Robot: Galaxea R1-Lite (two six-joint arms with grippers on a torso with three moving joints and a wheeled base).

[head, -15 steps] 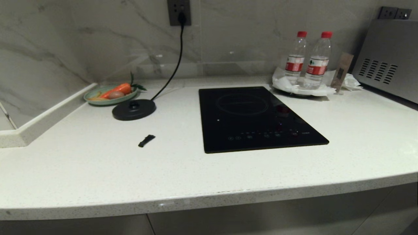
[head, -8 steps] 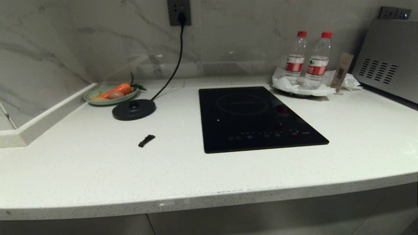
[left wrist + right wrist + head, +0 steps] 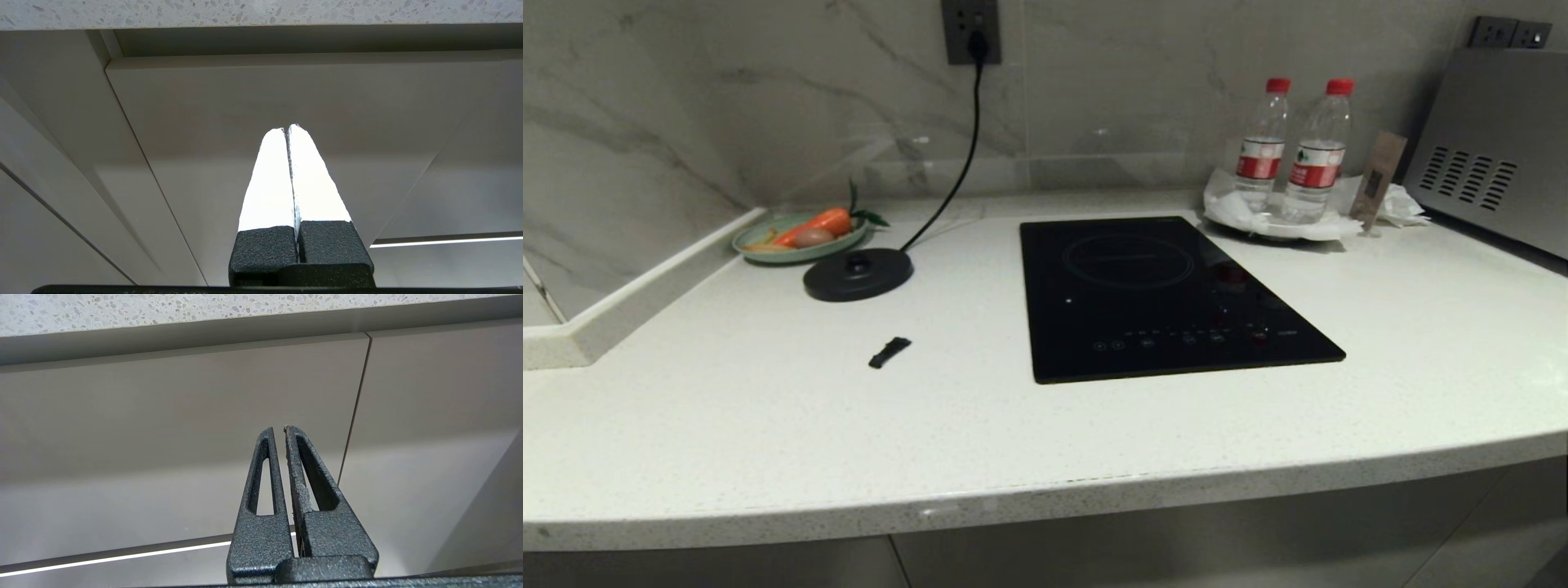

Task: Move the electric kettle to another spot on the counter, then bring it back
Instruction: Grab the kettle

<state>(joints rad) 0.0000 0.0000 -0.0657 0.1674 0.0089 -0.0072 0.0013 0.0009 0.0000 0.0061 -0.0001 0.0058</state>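
Neither arm shows in the head view. The left pincer (image 3: 290, 127) hangs parked below the counter's (image 3: 261, 12) front edge, pointing toward the cabinet front under it, its two white-taped fingers (image 3: 267, 183) pressed flat together with no gap and nothing between them. The right pincer (image 3: 278, 428) is parked likewise under that same front edge, its dark slotted fingers (image 3: 261, 473) nearly closed, a narrow gap between the tips, empty.

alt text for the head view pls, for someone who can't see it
A white speckled counter holds a black induction hob at centre and an empty round kettle base, its cord plugged into the wall socket. No kettle shows. A plate of vegetables sits left, two water bottles right.
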